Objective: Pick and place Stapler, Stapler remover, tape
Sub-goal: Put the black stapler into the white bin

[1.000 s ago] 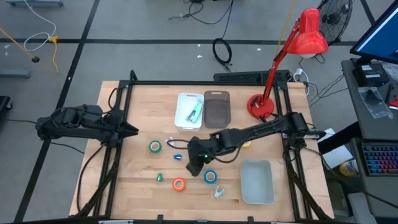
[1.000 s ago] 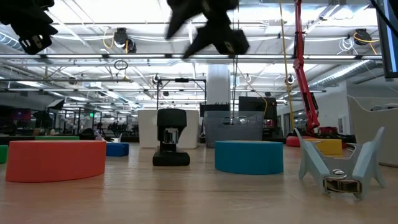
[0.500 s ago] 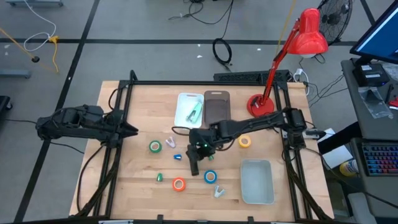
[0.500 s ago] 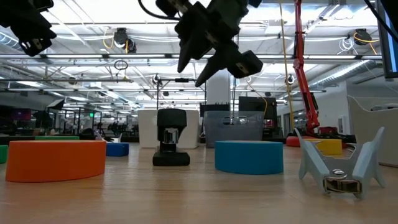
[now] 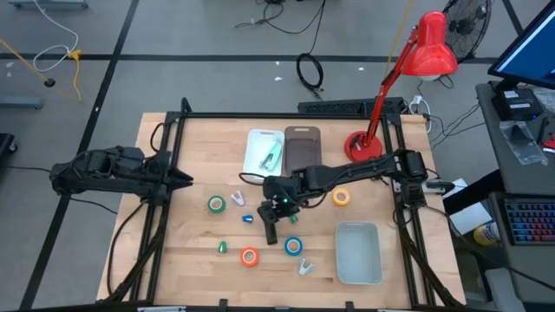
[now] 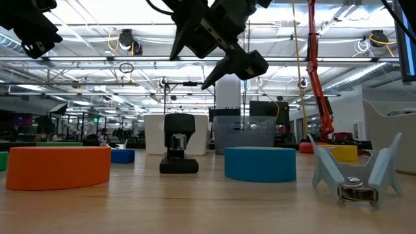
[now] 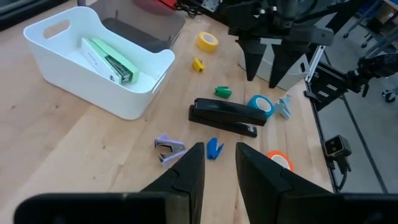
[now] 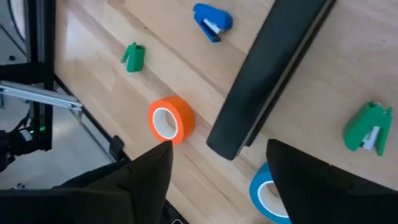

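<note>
On the wooden surface (image 5: 191,251): three bins, tools loose.
White bin (image 5: 263,156) holding a green stapler (image 5: 272,157); dark bin (image 5: 303,150) and grey bin (image 5: 358,252) apparently empty. Left end effector (image 7: 216,163) narrowly parted, holding nothing; right end effector (image 8: 214,165) wide open above black stapler (image 5: 270,230), beside blue tape (image 5: 293,246). No legible writing.

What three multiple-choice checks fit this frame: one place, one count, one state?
1. Where is the yellow tape roll?
A. In the white bin
B. On the bare table
C. In the grey bin

2. How many tape rolls lie on the table?
A. Two
B. Three
C. Four

3. What is the right tool doing?
A. Shut on the black stapler
B. Open above the black stapler
C. Open inside the white bin

Key:
1. B, it lies on wood beside the right arm.
2. C, green, yellow, blue and orange.
3. B, its fingers are spread, clear of the stapler.
</note>
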Robot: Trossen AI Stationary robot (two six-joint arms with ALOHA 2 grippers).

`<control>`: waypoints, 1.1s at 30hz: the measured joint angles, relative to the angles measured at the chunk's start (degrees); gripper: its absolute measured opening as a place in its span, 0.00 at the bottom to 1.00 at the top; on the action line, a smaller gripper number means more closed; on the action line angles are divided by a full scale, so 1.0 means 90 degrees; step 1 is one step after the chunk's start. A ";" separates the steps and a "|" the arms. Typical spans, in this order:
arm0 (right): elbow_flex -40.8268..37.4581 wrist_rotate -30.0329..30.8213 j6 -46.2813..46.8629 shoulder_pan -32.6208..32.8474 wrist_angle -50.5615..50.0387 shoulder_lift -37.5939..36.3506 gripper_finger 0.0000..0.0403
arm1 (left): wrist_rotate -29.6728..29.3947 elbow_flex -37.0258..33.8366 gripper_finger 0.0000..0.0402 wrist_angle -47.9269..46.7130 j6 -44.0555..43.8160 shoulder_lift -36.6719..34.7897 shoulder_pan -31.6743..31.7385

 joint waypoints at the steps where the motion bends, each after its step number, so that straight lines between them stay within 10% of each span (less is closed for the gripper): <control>1: 0.0000 0.0077 -0.0002 0.0028 0.0022 -0.0002 0.66 | -0.0006 0.0000 0.23 0.0002 -0.0002 0.0000 0.0000; 33: 0.0004 0.1120 0.0683 0.0486 0.0423 0.0214 0.65 | -0.0075 0.0000 0.23 0.0012 0.0163 0.0002 0.0002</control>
